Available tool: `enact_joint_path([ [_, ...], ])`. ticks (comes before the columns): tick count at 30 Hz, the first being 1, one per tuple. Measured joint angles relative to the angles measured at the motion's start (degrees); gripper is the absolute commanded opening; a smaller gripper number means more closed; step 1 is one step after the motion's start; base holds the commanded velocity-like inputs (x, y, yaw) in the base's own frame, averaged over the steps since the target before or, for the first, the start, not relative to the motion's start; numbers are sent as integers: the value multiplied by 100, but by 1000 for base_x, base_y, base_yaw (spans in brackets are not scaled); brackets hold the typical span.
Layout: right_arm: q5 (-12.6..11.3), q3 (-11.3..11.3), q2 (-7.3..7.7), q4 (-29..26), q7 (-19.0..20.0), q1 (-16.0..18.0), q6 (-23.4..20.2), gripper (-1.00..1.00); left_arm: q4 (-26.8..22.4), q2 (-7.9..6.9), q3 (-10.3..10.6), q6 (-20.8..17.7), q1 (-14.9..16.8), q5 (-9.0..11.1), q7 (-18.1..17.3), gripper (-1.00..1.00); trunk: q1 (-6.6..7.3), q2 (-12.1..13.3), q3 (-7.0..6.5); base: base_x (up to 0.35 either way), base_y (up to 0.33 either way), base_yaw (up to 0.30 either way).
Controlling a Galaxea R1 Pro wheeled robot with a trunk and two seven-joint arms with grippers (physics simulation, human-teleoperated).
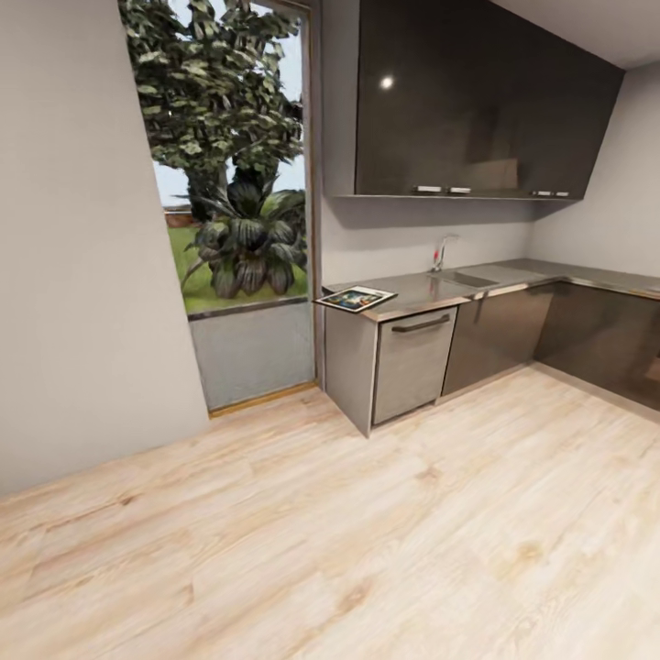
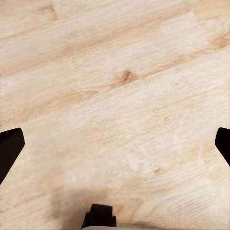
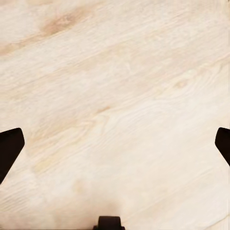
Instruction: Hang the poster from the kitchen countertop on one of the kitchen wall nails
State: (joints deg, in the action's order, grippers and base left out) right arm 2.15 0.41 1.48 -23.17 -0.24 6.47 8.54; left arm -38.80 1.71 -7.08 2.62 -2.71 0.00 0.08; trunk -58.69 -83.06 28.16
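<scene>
The poster (image 1: 356, 298) lies flat at the kitchen countertop's (image 1: 431, 291) near end, your one o'clock. Both grippers hang spread, empty, over floor. Likely light, stiff: pinch its overhanging frame edge.

Both grippers point straight down: the left gripper (image 2: 115, 143) has its fingers spread wide at 9 and 3 o'clock, and the right gripper (image 3: 115, 143) is spread likewise, holding nothing.

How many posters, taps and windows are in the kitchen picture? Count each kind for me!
poster: 1
tap: 1
window: 1
Total: 3
</scene>
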Motion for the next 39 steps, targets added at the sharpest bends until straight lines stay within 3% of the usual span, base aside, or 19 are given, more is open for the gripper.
enact_joint_path([
  [39, 2, 0, 0, -7, 0, 0, 0, 100, 9, 0, 0, 173, 0, -6, -7, 100, 0, 0, 0, 342, 152, 0],
])
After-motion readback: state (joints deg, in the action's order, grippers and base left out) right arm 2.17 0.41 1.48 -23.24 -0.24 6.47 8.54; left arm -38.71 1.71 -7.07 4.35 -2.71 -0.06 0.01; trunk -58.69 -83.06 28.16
